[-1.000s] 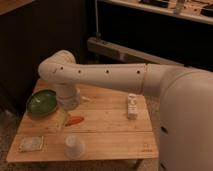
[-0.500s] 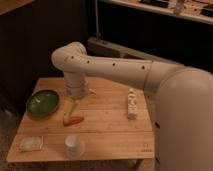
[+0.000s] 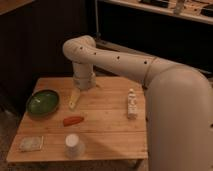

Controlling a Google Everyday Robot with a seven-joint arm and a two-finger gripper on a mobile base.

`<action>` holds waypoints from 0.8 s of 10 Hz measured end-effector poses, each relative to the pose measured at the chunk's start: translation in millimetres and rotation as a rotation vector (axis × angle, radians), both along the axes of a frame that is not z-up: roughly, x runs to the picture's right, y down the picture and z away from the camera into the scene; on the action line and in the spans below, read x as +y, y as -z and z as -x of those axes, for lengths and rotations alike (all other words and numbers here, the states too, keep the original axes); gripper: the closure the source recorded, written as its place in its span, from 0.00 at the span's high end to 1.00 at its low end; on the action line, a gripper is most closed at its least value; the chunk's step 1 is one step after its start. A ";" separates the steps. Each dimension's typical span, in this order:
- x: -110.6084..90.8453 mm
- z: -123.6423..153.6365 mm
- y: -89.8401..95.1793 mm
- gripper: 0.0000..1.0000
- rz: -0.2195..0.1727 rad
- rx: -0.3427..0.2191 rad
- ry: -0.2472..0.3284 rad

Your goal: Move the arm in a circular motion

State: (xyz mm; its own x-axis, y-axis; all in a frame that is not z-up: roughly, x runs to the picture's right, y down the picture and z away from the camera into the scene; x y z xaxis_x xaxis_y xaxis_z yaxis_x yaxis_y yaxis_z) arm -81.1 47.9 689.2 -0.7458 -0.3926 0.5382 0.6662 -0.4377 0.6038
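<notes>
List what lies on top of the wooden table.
On the table: green bowl, orange piece, white cup, white bottle, flat packet. The arm covers some tabletop; its gripper points down beside the bowl.

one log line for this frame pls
task: circular arm motion | arm: elbow bent over table rear | gripper: raised, beside green bowl, behind carrot

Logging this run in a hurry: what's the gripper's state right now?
Gripper: cannot be told; at the end of the arm, it points down at the wooden table, beside the green bowl.
</notes>
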 end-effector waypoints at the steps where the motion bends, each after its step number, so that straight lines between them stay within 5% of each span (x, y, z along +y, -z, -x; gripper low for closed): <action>1: -1.9 -9.7 -3.7 1.00 0.004 0.007 -0.014; 8: -7.5 -77.0 -10.2 1.00 0.031 0.037 -0.106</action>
State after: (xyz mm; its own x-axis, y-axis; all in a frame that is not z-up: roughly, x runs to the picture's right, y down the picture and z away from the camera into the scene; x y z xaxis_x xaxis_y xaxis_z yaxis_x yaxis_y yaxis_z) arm -4.1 40.3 699.4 -0.6804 -0.4504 0.5781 0.7299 -0.3451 0.5901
